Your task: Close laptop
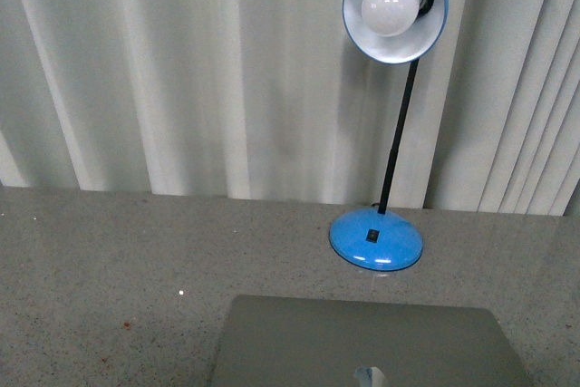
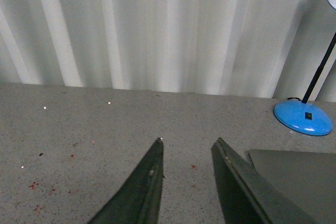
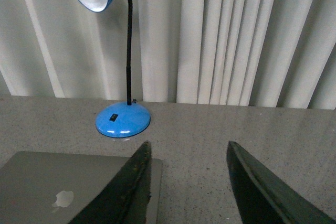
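The laptop (image 1: 362, 342) is seen at lower centre of the front view, lid flat, logo up, apparently closed. The thin, rigid, smooth metal lid is judged slippery and scratch-prone; flat pressure near its front edge is advised. The left gripper (image 2: 188, 153) and right gripper (image 3: 188, 156) are spread apart, holding nothing.

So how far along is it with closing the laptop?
It looks done: the laptop lies flat on the table with its lid down and logo facing up. Nothing is in hand; the left gripper and right gripper are open and empty. Nothing visible seems left to do.
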`<state>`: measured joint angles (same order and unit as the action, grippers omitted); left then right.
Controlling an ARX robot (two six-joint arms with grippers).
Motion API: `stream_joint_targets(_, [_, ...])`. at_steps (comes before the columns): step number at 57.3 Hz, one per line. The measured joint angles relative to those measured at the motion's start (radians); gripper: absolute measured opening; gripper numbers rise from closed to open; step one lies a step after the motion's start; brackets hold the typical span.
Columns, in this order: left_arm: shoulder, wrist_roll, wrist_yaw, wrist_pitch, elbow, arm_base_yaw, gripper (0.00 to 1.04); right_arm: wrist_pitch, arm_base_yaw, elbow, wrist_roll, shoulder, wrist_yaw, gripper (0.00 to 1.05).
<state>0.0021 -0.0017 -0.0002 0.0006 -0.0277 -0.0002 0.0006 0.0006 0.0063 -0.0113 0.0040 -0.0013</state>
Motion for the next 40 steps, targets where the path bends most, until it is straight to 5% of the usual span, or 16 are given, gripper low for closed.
stream_joint_targets(14, [0.000,0.000,0.000,0.000,0.000,0.000,0.81,0.000,0.000,0.000,0.000,0.000,0.000,0.97])
stream_joint_targets(20, [0.000,0.001,0.000,0.000,0.000,0.000,1.00,0.000,0.000,0.000,0.000,0.000,0.000,0.97])
stream_joint_targets(40, [0.000,0.000,0.000,0.000,0.000,0.000,0.98,0.000,0.000,0.000,0.000,0.000,0.000,0.97])
